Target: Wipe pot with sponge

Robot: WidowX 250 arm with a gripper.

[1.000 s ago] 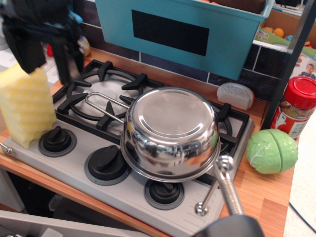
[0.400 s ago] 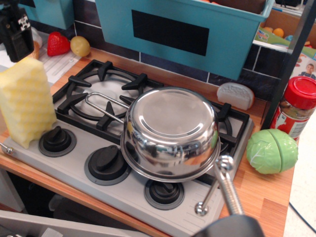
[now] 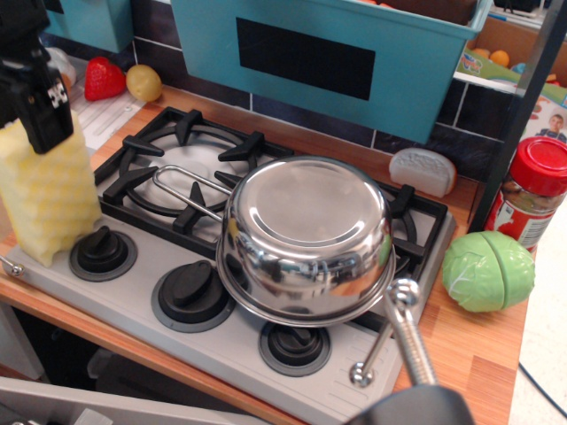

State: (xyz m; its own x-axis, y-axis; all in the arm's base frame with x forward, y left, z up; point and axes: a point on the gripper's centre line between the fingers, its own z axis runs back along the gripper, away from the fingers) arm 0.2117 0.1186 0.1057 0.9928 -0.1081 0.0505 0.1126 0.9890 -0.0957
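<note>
The pot (image 3: pixel 306 235) lies upside down on the toy stove (image 3: pixel 133 332), with its shiny base up and its wire-loop handle (image 3: pixel 182 188) pointing left over the back-left burner. The sponge (image 3: pixel 49 199) stands on end at the stove's left edge, pale yellow and bumpy. My gripper (image 3: pixel 35 97) is black and comes down from the top left corner. One finger (image 3: pixel 42 106) overlaps the front of the sponge's top. The other finger is hidden, so I cannot tell whether the jaws are closed on the sponge. The gripper is far left of the pot.
A green toy cabbage (image 3: pixel 488 270) and a red-lidded jar (image 3: pixel 532 190) stand at the right. A grey-white block (image 3: pixel 423 170) lies behind the stove. A strawberry (image 3: pixel 104 78) and a yellow ball (image 3: pixel 143 81) sit at the back left. A teal bin (image 3: pixel 328 53) hangs overhead. A metal lever (image 3: pixel 403 341) rises in front.
The gripper swung from above the back-left burner to the top left corner, then came down onto the sponge's top. Sponge and pot have not moved.
</note>
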